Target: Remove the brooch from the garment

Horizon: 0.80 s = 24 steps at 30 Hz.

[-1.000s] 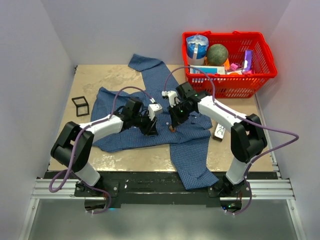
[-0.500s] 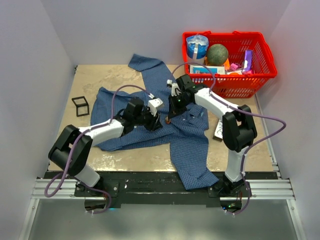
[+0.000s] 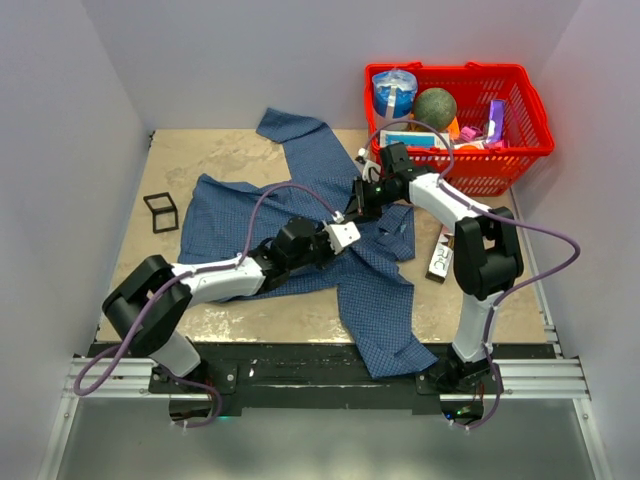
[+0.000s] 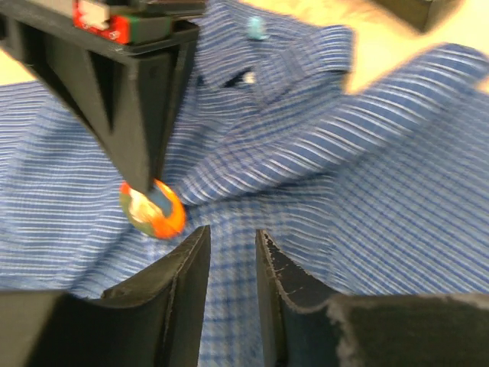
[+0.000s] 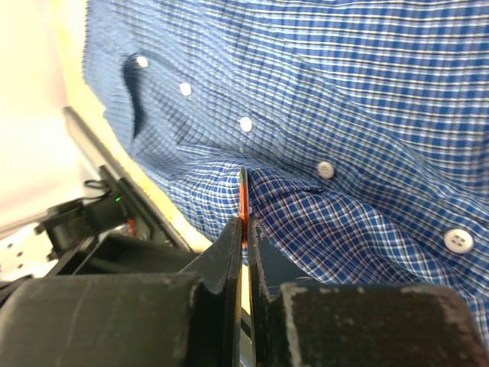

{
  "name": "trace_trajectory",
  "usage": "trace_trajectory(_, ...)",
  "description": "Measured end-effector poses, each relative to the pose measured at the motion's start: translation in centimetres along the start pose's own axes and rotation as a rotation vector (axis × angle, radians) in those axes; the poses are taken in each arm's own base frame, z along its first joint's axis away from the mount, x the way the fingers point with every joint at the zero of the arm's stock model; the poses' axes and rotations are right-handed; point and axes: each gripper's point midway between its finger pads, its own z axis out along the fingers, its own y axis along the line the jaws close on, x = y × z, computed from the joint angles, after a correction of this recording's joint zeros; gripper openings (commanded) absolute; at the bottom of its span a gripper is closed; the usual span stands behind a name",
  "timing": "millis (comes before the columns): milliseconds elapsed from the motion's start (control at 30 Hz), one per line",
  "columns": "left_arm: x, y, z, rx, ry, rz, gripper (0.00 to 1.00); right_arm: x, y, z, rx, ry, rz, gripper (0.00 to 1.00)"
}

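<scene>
Right fingers [image 5: 216, 266] tight on brooch [image 4: 153, 210]; left fingers [image 4: 183, 283] apart, empty; green ball [image 3: 435, 108] in red basket [image 3: 450, 178].

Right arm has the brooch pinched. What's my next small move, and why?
Probably close the left gripper on the shirt beside the brooch: the right gripper pinches it, and the left jaws stand apart over cloth next to it.

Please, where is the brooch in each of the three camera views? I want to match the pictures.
Top external: not discernible; hidden at the tip of the right end effector, over the garment.
Left wrist: brooch left of centre, pinched from above by that end effector.
Right wrist: centre, a thin orange edge inside the closed end effector.
Shared landmark: the right end effector gripping it.
</scene>
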Motion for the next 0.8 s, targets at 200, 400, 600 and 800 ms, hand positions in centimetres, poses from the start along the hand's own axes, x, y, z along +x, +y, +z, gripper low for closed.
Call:
trace_trajectory(200, 1.2, 2.0, 1.0, -0.095, 0.037, 0.103, 0.31, 0.1, 0.4, 0.0, -0.078, 0.004, -0.003, 0.00)
trace_trajectory(400, 1.7, 3.2, 1.6, -0.149, 0.057, 0.171, 0.27, 0.1, 0.5, 0.1, -0.111, 0.001, -0.012, 0.00)
trace_trajectory(600, 1.6, 3.8, 1.9, -0.171, 0.055, 0.231, 0.27, 0.2, 0.6, 0.2, -0.133, -0.005, -0.016, 0.00)
trace_trajectory(800, 1.7, 3.7, 2.2, -0.163, 0.062, 0.328, 0.27, 0.4, 0.5, 0.2, -0.192, -0.019, -0.013, 0.00)
